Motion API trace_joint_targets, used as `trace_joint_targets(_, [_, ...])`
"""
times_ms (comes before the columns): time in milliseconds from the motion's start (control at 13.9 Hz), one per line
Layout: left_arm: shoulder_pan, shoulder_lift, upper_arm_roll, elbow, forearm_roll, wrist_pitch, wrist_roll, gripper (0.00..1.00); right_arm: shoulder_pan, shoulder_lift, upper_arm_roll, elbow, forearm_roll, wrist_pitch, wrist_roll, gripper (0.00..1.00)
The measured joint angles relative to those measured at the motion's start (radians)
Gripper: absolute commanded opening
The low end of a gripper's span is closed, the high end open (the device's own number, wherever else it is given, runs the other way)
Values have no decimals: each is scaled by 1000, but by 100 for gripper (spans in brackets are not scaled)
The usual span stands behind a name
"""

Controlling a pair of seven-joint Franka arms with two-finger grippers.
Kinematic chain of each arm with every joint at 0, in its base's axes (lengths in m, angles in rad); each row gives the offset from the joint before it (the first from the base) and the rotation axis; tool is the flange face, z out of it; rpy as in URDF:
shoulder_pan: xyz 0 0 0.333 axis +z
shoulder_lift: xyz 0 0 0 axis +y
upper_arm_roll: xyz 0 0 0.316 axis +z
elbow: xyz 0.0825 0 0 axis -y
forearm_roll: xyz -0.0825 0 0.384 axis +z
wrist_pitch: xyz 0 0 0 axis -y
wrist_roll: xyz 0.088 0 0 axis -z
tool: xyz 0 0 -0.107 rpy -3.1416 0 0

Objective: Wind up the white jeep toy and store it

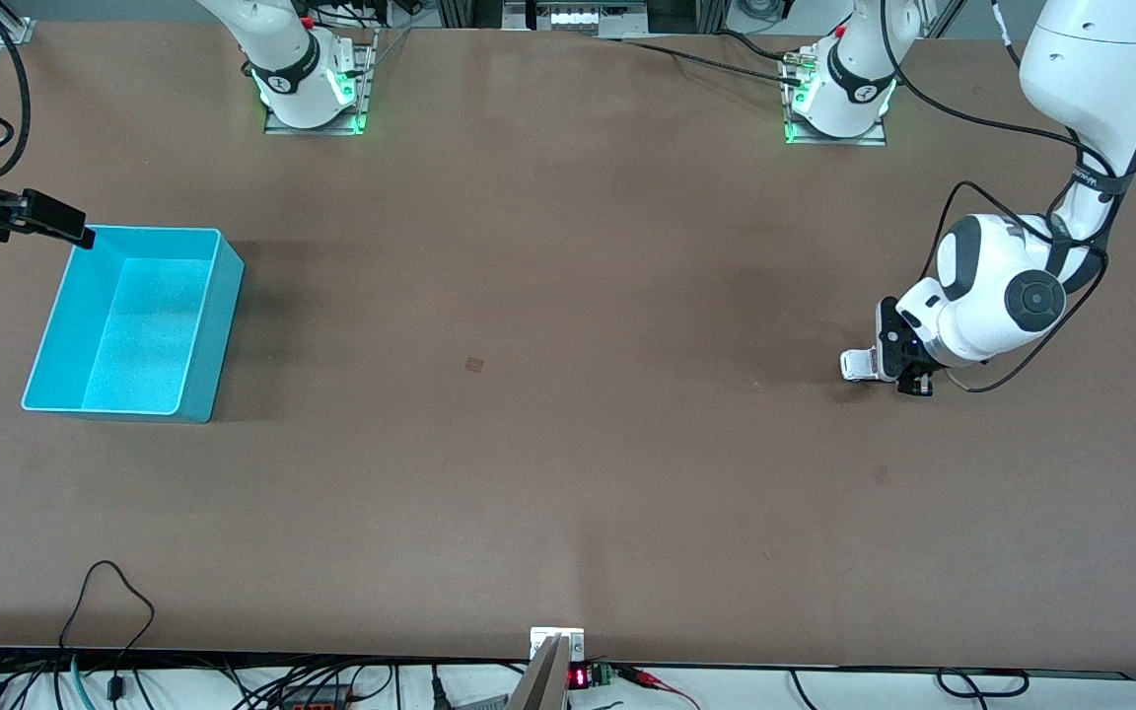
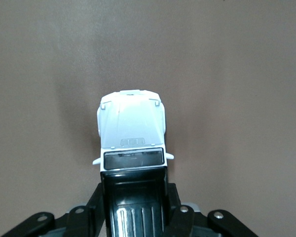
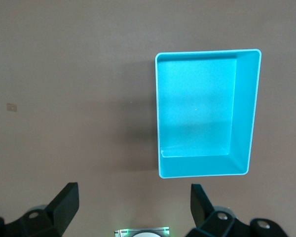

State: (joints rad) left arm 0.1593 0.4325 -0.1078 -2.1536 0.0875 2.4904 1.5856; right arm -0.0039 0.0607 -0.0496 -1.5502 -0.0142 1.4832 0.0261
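The white jeep toy [image 1: 857,365] [image 2: 132,131] is at the left arm's end of the table, low at the surface. My left gripper [image 1: 879,367] [image 2: 134,202] is shut on it, its fingers pressed against both sides of the black ribbed roof while the white hood sticks out ahead. Whether the wheels touch the table I cannot tell. The teal bin [image 1: 216,325] [image 3: 245,108] stands empty at the right arm's end. My right gripper [image 1: 57,221] [image 3: 133,197] hovers open and empty by the bin's corner nearest the robot bases.
A small dark mark [image 1: 474,365] lies on the brown table between bin and jeep. Both arm bases [image 1: 312,94] [image 1: 839,99] stand along the table's edge farthest from the front camera. Cables [image 1: 105,592] and a metal bracket [image 1: 556,646] sit at the edge nearest it.
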Motion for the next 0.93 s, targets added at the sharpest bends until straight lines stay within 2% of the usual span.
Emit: trace_joint_targets(933, [53,0,0,-1,15,6,0,0,10,0,0,0,0,-11,0,100])
